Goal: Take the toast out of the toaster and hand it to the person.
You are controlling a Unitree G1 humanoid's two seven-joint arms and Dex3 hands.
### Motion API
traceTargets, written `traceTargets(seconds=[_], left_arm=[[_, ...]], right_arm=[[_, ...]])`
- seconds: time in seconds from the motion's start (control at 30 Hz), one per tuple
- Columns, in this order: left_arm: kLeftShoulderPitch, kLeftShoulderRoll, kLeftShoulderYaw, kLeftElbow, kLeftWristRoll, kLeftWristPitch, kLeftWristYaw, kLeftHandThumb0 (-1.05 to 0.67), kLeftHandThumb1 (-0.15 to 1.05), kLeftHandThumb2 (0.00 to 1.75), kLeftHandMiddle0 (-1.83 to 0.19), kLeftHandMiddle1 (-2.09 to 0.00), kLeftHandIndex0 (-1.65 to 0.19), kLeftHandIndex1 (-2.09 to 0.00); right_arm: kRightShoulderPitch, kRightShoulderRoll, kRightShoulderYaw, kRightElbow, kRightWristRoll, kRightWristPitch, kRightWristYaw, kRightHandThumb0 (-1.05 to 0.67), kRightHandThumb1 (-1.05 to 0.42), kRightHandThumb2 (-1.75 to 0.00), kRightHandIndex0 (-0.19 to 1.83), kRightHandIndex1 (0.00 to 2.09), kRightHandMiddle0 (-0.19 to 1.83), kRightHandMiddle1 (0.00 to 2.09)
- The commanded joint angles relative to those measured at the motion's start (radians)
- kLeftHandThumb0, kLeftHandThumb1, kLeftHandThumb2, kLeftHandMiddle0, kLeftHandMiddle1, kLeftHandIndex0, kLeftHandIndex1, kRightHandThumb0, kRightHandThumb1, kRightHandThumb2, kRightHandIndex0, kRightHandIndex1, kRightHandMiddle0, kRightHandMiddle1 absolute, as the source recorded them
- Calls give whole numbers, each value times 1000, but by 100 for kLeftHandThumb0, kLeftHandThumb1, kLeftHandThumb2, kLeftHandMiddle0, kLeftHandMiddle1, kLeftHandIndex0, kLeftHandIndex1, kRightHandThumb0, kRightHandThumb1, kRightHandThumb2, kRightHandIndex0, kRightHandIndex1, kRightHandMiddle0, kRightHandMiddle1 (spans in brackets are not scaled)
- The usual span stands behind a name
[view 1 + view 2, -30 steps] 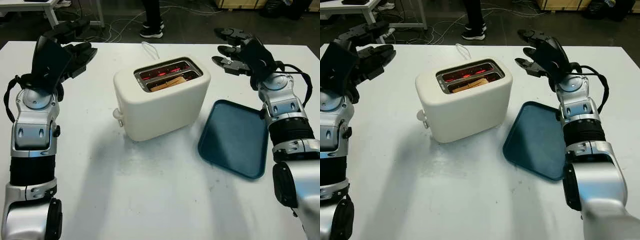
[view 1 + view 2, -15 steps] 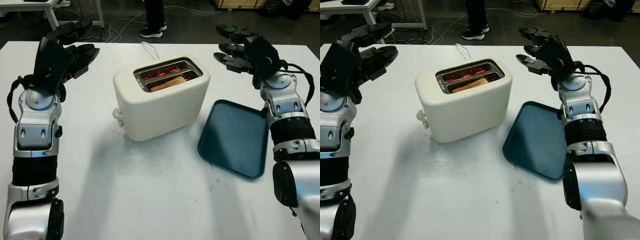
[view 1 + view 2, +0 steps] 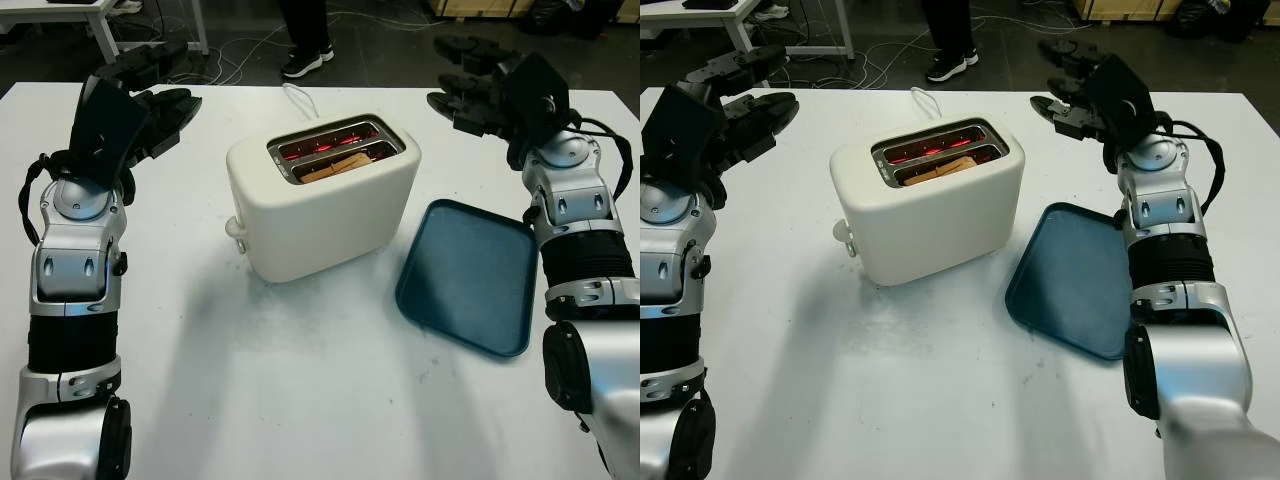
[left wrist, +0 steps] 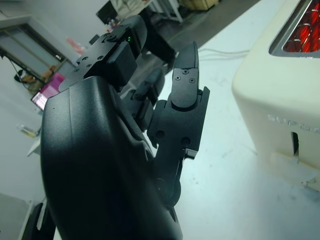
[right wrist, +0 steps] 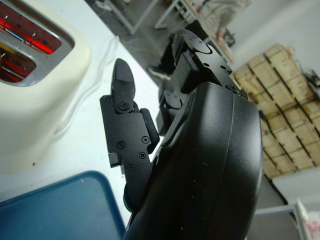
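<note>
- While the toaster stands on the table between my 2 hands, both hold nothing.
- My left hand hangs released above the table's far left part, well apart from the toaster, which lies to its right.
- My right hand hangs released above the table's far right part, beyond the far edge of the tray, with the toaster to its left and nearer me.
- The toast sits in the toaster's nearer slot, low inside it, well apart from both my hands; the 2 slots glow red.
- A white cord runs from behind the toaster toward the far table edge.
- A person's legs and shoes stand on the floor past that edge.
</note>
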State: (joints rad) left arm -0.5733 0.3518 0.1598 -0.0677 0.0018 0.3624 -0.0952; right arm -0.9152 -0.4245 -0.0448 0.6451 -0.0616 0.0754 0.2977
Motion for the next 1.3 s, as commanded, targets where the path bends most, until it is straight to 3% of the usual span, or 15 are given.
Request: traceTargets(seconds=[0.0, 1.27], left_arm=[[9, -6, 4, -16, -3, 9, 7, -26, 92, 23, -54, -31, -60, -4], [12, 0, 1, -22, 5, -13, 4, -27, 92, 22, -44, -55, -61, -4]], right_arm=[[14, -10, 10, -13, -12, -25, 3, -22, -92, -31, 35, 0, 36, 0], [22, -19, 24, 9, -38, -95, 1, -24, -92, -26, 45, 3, 42, 1]])
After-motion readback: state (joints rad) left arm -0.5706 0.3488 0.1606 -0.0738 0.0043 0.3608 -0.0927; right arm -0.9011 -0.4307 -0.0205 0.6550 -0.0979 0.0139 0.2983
